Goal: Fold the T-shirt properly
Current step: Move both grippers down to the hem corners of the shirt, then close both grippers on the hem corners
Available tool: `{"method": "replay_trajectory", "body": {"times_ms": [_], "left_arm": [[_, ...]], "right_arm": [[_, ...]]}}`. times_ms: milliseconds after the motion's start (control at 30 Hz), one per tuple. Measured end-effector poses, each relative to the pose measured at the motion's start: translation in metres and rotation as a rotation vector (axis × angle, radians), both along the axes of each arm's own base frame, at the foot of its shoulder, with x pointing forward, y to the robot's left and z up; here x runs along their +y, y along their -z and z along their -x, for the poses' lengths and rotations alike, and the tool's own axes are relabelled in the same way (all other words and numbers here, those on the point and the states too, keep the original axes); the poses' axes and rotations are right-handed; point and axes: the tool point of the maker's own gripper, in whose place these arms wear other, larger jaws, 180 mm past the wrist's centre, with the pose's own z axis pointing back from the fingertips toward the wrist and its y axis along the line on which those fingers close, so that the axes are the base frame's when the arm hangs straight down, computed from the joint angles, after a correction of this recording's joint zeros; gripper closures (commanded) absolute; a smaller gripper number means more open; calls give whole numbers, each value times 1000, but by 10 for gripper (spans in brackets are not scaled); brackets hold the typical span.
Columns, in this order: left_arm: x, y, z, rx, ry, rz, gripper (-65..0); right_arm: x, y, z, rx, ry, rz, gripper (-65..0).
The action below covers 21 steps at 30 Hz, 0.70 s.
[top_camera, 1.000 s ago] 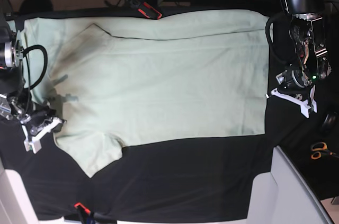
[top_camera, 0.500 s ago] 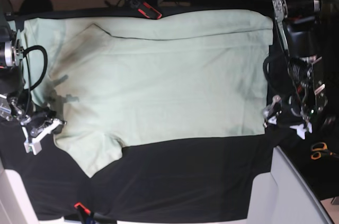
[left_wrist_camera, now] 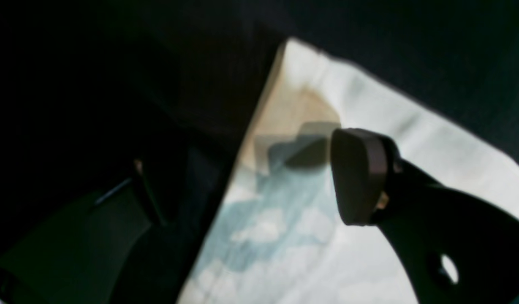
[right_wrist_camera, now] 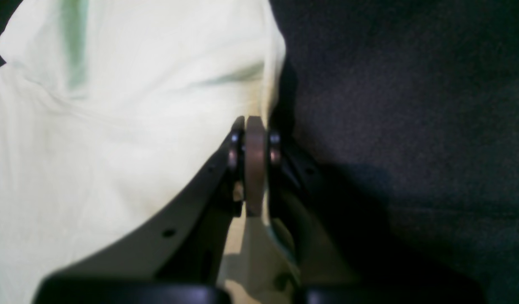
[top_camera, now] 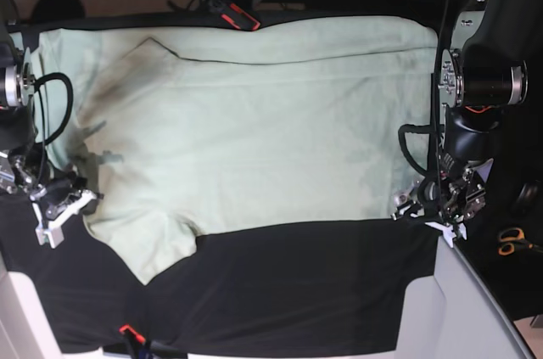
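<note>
The pale mint-green T-shirt (top_camera: 254, 130) lies spread flat on the black tablecloth (top_camera: 297, 291), with one sleeve (top_camera: 153, 249) pointing to the near left. My left gripper (top_camera: 422, 215) sits low at the shirt's near right corner. In the left wrist view it (left_wrist_camera: 251, 185) is open, and the shirt's edge (left_wrist_camera: 310, 253) runs between one pad (left_wrist_camera: 356, 177) and the dark far finger. My right gripper (top_camera: 53, 221) rests at the shirt's left edge beside the sleeve. Its pads (right_wrist_camera: 254, 169) are pressed together against the cloth's border (right_wrist_camera: 115, 126); a strip of fabric shows between them.
Orange-handled scissors (top_camera: 512, 242) lie right of the table. A red and black tool (top_camera: 233, 15) and cables sit along the back edge. A white surface (top_camera: 475, 308) stands at the near right, and a small red clamp (top_camera: 129, 331) grips the front edge.
My left arm came down the shirt's right edge to its near right corner, and its gripper went from shut to open. The right arm barely moved.
</note>
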Motion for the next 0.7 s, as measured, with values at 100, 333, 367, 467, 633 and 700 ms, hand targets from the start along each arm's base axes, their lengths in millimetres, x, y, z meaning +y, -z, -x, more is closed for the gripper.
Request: {"method": "replay_trajectory", "body": {"times_ms": [100, 333, 367, 467, 633, 700], "left_arm": [[-3, 0, -2, -6, 5, -1, -521], [-7, -3, -9, -22, 8, -17, -519], [-8, -3, -10, -25, 7, -16, -519], [-9, -4, -12, -32, 8, -16, -519], [-21, -12, -24, -90, 29, 13, -516], [-27, -13, -25, -78, 36, 29, -514]], "right_arm": [[-1, -1, -1, -3, 0, 3, -3], [-2, -6, -4, -21, -12, 10, -3], [-2, -5, -3, -19, -12, 10, -3], [-3, -5, -3, -18, -12, 12, -3], [-3, -5, -3, -18, -11, 13, -3], [-4, -5, -3, -18, -11, 13, -3]]}}
